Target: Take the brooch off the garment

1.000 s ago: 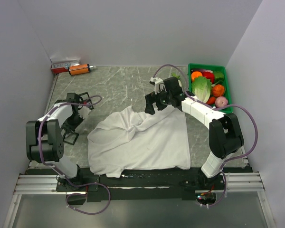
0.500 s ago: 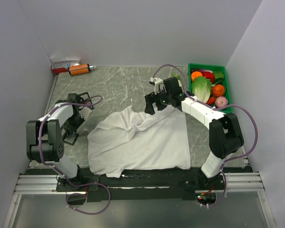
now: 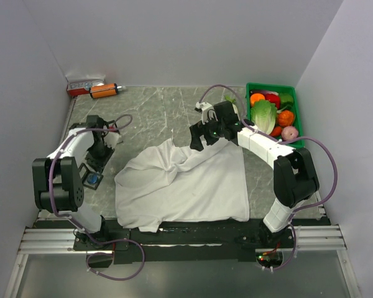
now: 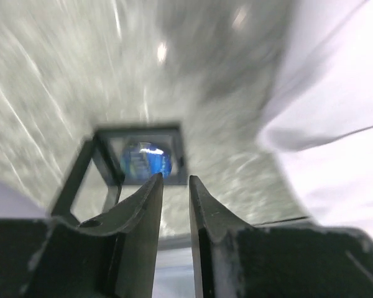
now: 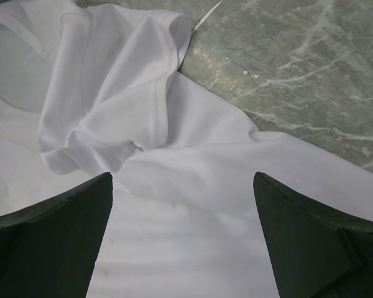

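The white T-shirt [image 3: 186, 183] lies crumpled on the marble table, and also shows in the right wrist view [image 5: 174, 124] and the left wrist view [image 4: 336, 93]. The dark-blue round brooch [image 3: 93, 180] lies inside a black square frame [image 3: 85, 176] at the table's left, off the shirt; in the left wrist view the brooch [image 4: 146, 158] sits just beyond my fingertips. My left gripper [image 3: 96, 162] [image 4: 174, 179] hovers above it, its jaws a narrow gap apart and empty. My right gripper [image 3: 199, 138] [image 5: 183, 180] is wide open, low over the shirt's far edge.
A green bin [image 3: 270, 86] of toy vegetables stands at the back right. An orange object [image 3: 104, 90] and a red-and-white box [image 3: 84, 85] lie in the back left corner. Walls close in on the left, back and right.
My left gripper has pulled back from over the black frame, and the brooch now shows lying in it. The right arm and the shirt have not moved.
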You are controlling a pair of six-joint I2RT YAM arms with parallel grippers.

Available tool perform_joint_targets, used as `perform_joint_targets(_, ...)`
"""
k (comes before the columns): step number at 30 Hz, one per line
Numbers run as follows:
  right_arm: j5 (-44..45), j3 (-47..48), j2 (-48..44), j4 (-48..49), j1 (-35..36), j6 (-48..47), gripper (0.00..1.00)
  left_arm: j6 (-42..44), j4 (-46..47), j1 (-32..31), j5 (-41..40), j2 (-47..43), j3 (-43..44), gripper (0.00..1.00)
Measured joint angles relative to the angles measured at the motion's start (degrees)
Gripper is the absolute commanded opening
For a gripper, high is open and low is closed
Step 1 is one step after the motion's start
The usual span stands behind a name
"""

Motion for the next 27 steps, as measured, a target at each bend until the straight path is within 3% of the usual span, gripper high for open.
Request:
perform_joint_targets(6, 0.4, 1.9, -1.6, -4.4, 0.0, -3.6, 1.0, -3.6, -0.6, 0.0, 19.3, 0.0, 13.4, 0.36)
perform_joint_targets(8, 2.7, 4.4, -2.8, -5.2, 0.0, -3.4, 1.0, -5.4, 1.0, 0.0, 26.1, 0.2, 17.5, 0.42)
perform_joint_targets(9, 4.3, 6.0, -3.4, -5.6, 0.0, -3.3, 1.0, -6.5, 1.8, 0.0, 29.5, 0.7, 19.9, 0.59)
perform_joint_targets(10, 6.4, 7.6, -3.9, -5.6, 0.0, -3.0, 1.0, -7.7, 2.4, 0.0, 32.7, 1.4, 22.8, 0.99)
perform_joint_targets(16, 19.8, 17.5, -6.2, -5.9, 0.0, -2.4, 1.0, -15.4, 7.5, -0.2, 44.4, 11.0, 41.5, 0.99)
perform_joint_targets(27, 41.9, 35.3, -5.7, -7.5, -0.3, -3.8, 1.0, -28.0, 19.4, 1.0, 38.1, 16.8, 58.9, 0.99)
